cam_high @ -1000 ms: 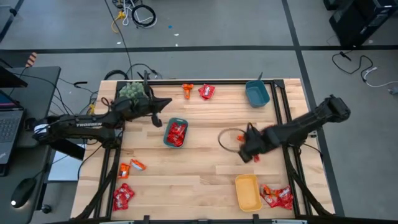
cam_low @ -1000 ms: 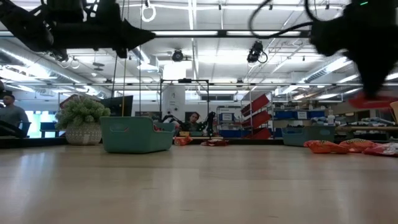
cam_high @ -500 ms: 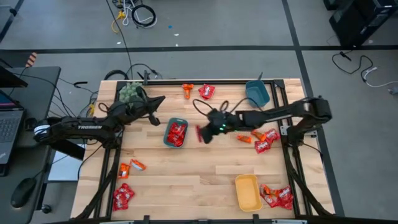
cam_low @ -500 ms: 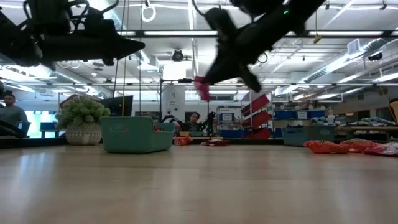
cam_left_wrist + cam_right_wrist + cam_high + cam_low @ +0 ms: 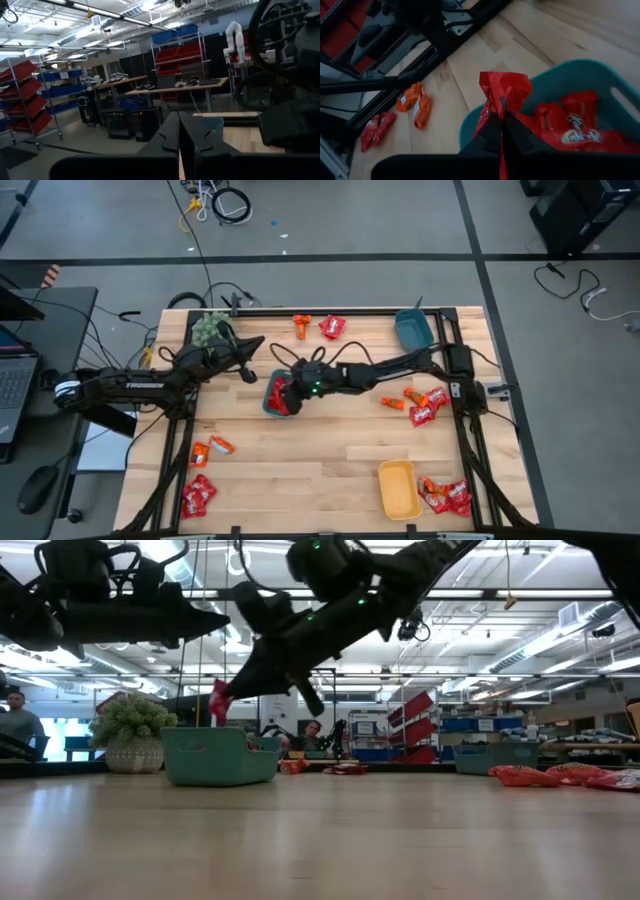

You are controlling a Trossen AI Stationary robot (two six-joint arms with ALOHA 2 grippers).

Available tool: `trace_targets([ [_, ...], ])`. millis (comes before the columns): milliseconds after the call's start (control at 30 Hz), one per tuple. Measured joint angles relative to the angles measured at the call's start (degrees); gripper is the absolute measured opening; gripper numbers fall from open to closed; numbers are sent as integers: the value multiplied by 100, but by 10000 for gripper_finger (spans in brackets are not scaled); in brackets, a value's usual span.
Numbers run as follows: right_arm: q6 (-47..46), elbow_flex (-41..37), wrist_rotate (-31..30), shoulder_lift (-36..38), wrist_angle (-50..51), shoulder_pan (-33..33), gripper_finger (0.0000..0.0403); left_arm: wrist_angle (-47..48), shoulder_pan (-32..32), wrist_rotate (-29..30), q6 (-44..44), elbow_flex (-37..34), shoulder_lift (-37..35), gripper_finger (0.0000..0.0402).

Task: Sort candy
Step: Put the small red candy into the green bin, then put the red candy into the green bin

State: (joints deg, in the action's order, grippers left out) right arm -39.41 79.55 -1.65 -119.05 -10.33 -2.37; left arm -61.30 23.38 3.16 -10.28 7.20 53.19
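My right arm reaches far across, its hand (image 5: 286,393) clamped tight; my left hand (image 5: 256,342) hovers alongside, pinched closed.

The right hand (image 5: 283,392) holds a candy (image 5: 503,91) above the tray (image 5: 270,406), with the left hand (image 5: 259,341) just beside.

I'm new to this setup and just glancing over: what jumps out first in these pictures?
First, the right hand stretched across the table, shut on a red candy held just above the teal tray, which already has red candies in it. Next, the left hand, shut and empty, hanging above the table near the green plant. More red and orange candies lie scattered near the table's edges.
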Motion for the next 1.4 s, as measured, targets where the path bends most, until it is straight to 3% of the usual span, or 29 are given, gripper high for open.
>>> trace_targets([
  [300,-182,286,-9,-479,51,7,26,80,-13,-3,-13,0,2,0],
  [533,169,286,21,-347,152,9,129,216,-17,-7,-17,0,4,0],
  [633,489,286,419,-214,417,-14,178,222,-17,-7,-39,0,4,0],
  [733,889,286,735,163,1090,-21,194,232,-17,-9,-111,0,4,0],
  [833,1305,294,526,736,2087,101,163,238,-17,-11,-111,0,3,0],
  [1033,1612,293,12,1602,4135,657,17,276,-17,-15,-109,0,4,0],
  [1400,-832,-667,-181,2666,5601,2091,7,243,-17,-24,-107,0,2,0],
])
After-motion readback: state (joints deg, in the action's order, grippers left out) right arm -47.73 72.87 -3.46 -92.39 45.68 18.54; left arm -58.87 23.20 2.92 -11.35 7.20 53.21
